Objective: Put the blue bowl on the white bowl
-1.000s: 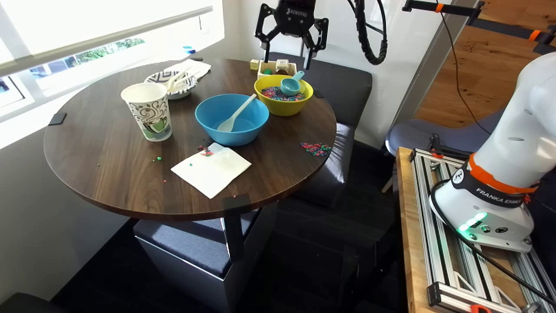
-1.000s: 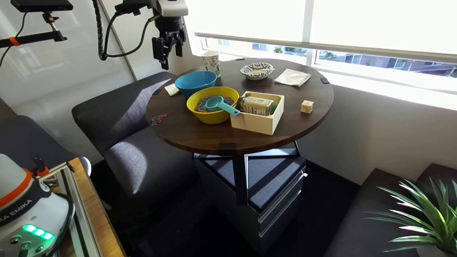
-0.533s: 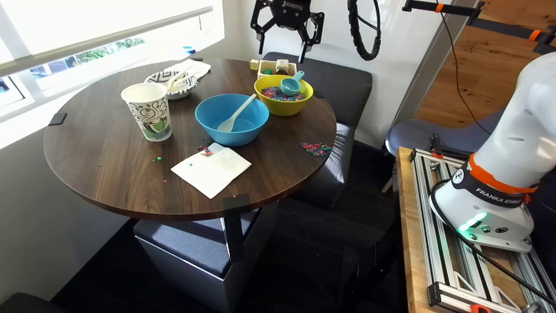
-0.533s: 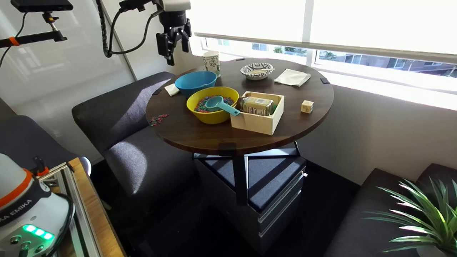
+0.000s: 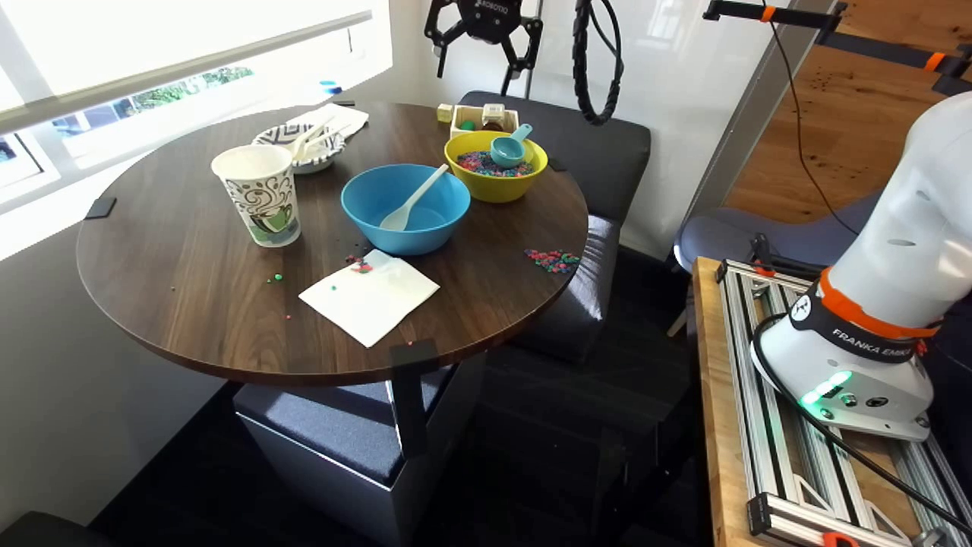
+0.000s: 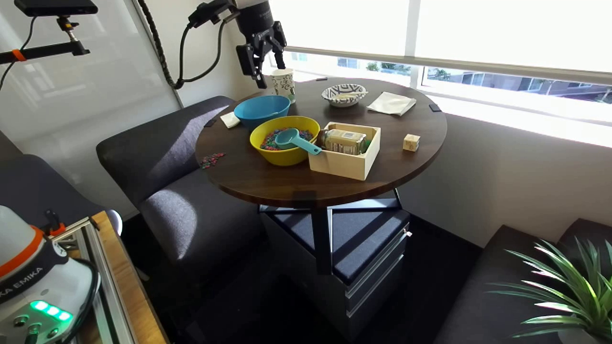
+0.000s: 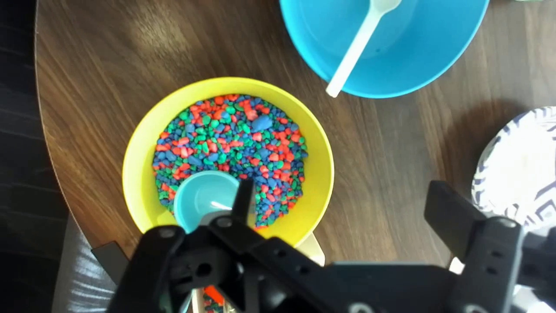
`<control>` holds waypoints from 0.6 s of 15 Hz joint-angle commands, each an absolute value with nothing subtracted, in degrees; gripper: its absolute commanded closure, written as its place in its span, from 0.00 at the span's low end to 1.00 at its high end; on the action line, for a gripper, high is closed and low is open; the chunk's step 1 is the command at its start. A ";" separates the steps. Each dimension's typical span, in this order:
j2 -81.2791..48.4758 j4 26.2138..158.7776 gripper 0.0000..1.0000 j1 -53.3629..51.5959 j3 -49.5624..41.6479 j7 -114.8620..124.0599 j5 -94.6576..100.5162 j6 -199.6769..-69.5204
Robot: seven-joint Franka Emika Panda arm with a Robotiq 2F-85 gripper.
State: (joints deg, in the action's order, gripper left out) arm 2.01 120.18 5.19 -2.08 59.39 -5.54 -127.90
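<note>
Hovering w/ fingers apart, empty. Could dump spoon if tilting blue bowl; poss. wobbly stacking b/c of cutlery in white bowl.

Your blue bowl was plain and bright; your white bowl carried a dark geometric pattern, perhaps navy, though glare partly washed it out in the wrist view. You had brown grain across the tabletop, a plain yellow bowl, red, green and blue pebbles, a teal scoop, and a white cup with dark scrolls and green.
</note>
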 commanded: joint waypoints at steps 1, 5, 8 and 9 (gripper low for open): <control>1.81 120.20 0.00 3.72 -1.88 53.34 -9.68 -121.68; -0.02 119.76 0.00 2.78 -1.53 49.04 -13.36 -114.67; -0.67 119.55 0.00 2.00 -1.03 57.82 -15.69 -114.69; 0.08 120.09 0.00 2.37 -1.54 53.99 -13.54 -115.16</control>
State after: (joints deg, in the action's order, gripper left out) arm 0.08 120.22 2.58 -1.28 54.06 -13.59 -115.35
